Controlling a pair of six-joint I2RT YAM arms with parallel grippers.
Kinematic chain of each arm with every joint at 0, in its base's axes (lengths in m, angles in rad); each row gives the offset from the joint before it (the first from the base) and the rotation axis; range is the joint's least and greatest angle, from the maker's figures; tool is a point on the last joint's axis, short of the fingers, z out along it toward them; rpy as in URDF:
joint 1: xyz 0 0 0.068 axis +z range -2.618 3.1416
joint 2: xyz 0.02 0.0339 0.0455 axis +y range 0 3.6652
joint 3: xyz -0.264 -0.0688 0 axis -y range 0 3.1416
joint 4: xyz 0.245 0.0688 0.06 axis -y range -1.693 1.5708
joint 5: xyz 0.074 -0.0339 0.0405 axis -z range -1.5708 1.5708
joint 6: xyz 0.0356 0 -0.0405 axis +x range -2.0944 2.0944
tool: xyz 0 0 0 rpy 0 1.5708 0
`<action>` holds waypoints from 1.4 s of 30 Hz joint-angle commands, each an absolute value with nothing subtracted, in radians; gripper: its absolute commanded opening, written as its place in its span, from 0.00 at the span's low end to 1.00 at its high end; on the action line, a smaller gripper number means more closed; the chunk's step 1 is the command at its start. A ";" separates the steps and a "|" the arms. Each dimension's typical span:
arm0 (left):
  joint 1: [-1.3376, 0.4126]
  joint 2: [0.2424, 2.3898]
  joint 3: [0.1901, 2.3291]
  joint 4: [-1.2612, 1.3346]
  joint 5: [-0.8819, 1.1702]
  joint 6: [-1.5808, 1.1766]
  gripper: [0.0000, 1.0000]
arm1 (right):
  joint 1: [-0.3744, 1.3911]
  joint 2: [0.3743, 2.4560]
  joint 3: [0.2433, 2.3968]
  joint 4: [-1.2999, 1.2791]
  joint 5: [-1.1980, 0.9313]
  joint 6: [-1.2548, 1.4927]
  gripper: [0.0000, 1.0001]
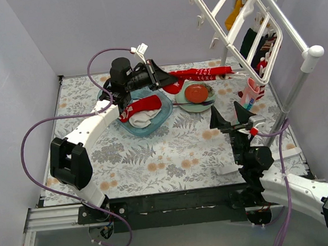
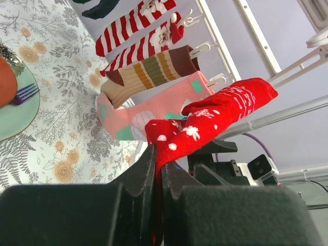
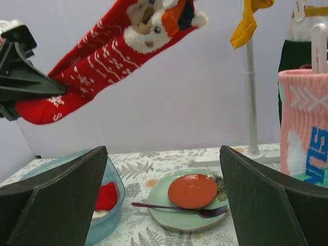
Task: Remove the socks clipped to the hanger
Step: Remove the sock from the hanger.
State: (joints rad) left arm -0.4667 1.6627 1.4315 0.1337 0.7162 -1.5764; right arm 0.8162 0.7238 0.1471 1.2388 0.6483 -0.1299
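1. Left wrist view: the left gripper [image 2: 159,163] clamps the red snowflake sock [image 2: 220,110], which stretches toward the hanger [image 2: 218,38] at one o'clock.
2. The right gripper [image 3: 163,149] gapes wide, empty.
3. The pink sock [image 3: 302,123] bears blue lettering, cut off.

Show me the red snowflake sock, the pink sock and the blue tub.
red snowflake sock [image 2: 225,110], left wrist view, on its middle.
pink sock [image 2: 164,100], left wrist view, on its middle.
blue tub [image 1: 161,118], top view, on its near right wall.
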 commanded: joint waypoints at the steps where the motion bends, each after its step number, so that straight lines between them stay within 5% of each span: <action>1: -0.451 1.657 1.468 0.109 0.716 -1.566 0.00 | 0.753 0.704 0.210 1.550 0.568 -0.030 0.99; 18: -0.451 1.664 1.494 0.074 0.715 -1.552 0.00 | 0.405 0.798 0.261 1.551 0.244 0.472 0.99; 42: -0.451 1.703 1.545 0.045 0.727 -1.542 0.00 | 0.380 0.876 0.364 1.660 0.316 0.416 0.99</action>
State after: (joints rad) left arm -0.4667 1.6974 1.5059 0.0593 0.7227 -1.5551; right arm 0.3859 0.8894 0.3183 1.2903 0.2871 0.4416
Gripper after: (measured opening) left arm 0.023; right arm 0.985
